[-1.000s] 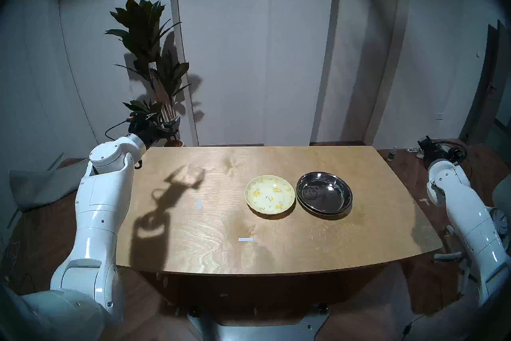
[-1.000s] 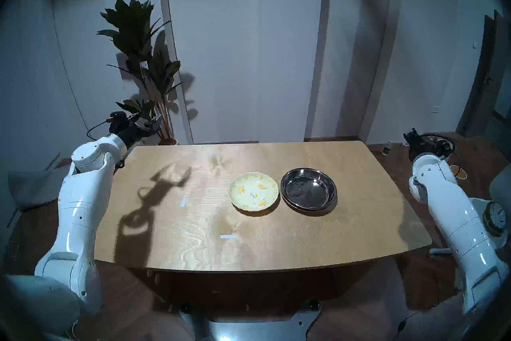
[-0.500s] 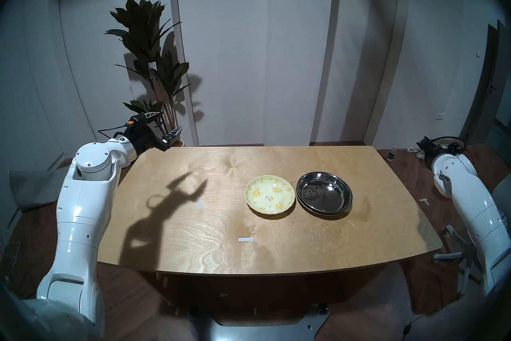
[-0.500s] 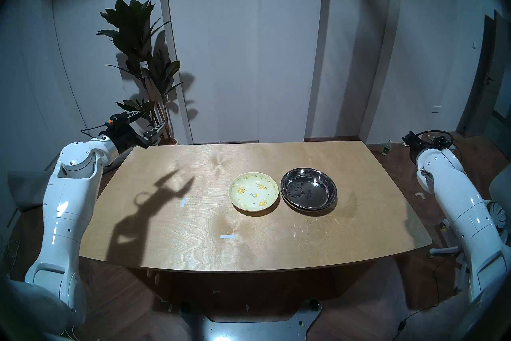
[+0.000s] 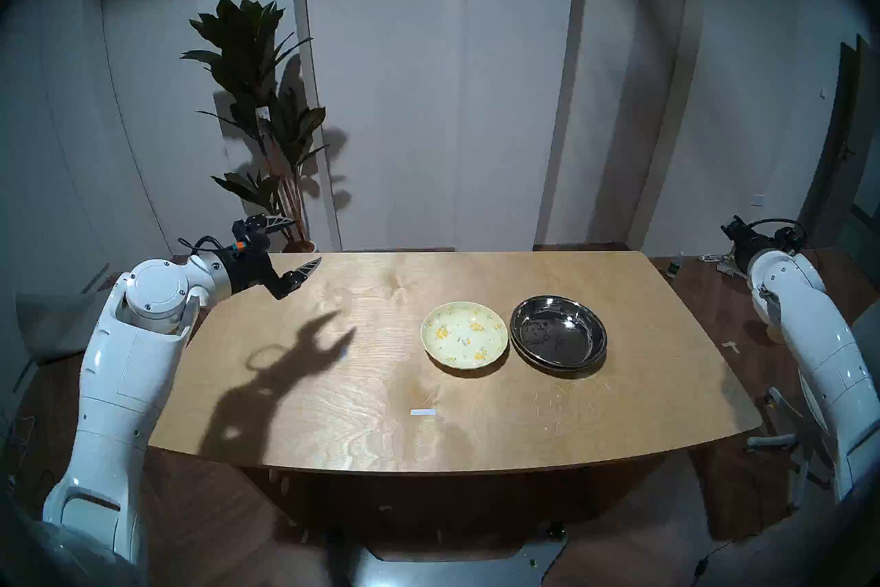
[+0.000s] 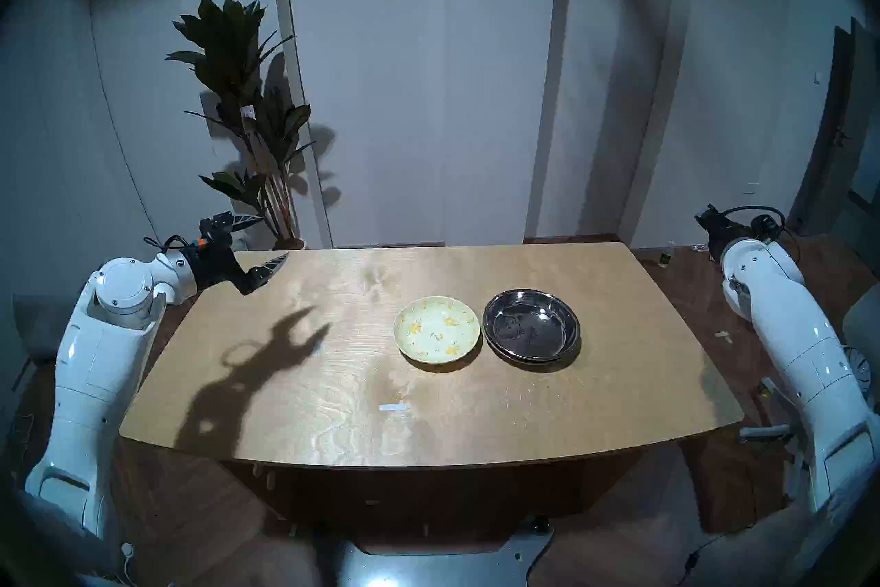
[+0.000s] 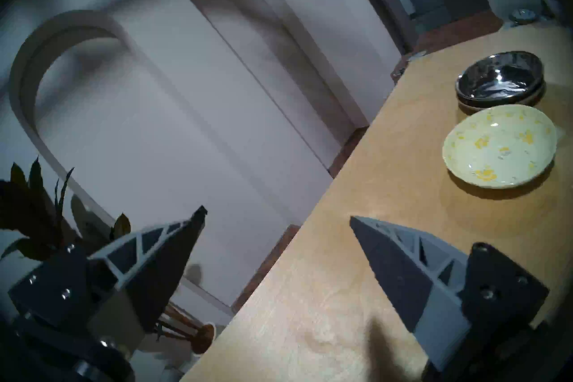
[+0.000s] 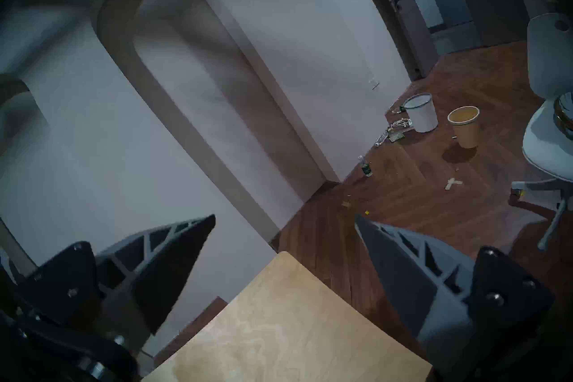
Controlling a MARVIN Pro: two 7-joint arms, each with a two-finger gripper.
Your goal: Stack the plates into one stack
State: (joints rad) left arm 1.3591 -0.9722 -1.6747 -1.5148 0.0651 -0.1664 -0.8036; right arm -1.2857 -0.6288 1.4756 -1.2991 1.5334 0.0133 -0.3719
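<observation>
Plates aren't one stack yet: steel dish (image 5: 558,330) already sits on a flatter plate, and the yellow flowered plate (image 5: 464,334) lies just beside it on the table (image 5: 333,429). Left gripper (image 7: 277,214) and right gripper (image 8: 285,218) both hang wide open, empty, off at the table corners. Next up, I'd guess: grab the flowered plate's rim and set it on the steel dish.

A: Where do the plates sit?
B: On the worktop (image 5: 476,429), right of centre. The floral plate (image 5: 464,334) lies just left of the steel plate (image 5: 558,330), which rests on a third plate (image 7: 538,96).
A: And the arms?
B: The left gripper (image 5: 299,244) hovers over the far left corner; the right gripper (image 8: 285,218) is past the right edge.
</observation>
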